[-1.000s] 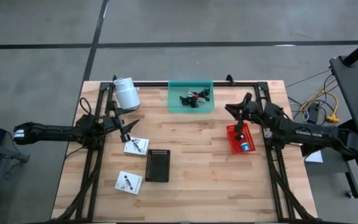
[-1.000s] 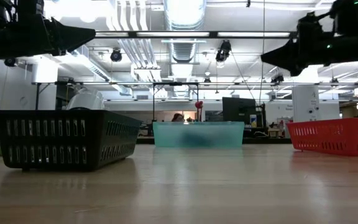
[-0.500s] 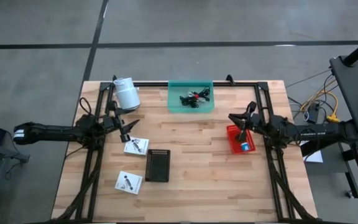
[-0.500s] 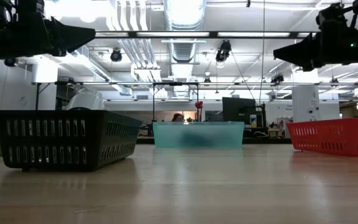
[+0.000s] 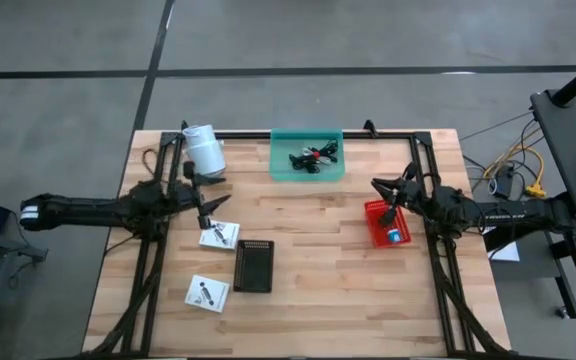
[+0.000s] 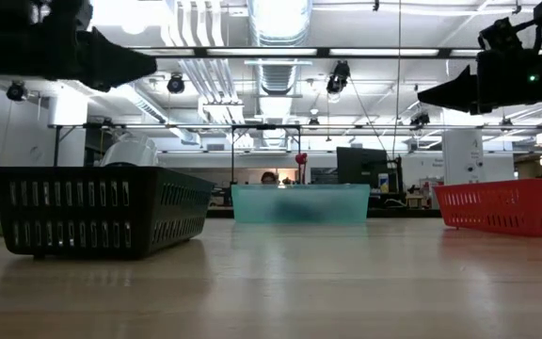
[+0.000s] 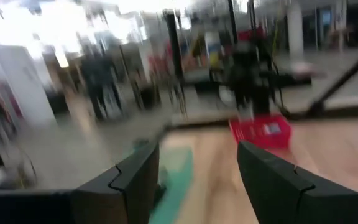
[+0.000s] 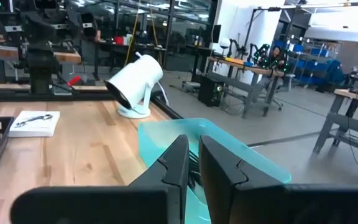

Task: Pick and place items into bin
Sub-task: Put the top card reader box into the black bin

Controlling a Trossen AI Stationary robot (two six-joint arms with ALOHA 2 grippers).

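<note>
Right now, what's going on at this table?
Two arms are sorting small items into bins. Neither holds anything. The left gripper, open, hovers above a white card near the black basket. The right gripper, nearly shut, hangs over the red basket, which holds a blue piece. Cables lie in the teal bin. A second card is on the table.

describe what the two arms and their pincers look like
Both arms are dark, slim and jointed. The left arm has a white band near its outer end; the right arm carries pale lettering along its side. Each pincer, left and right, has two black, angular, tapering fingers.
</note>
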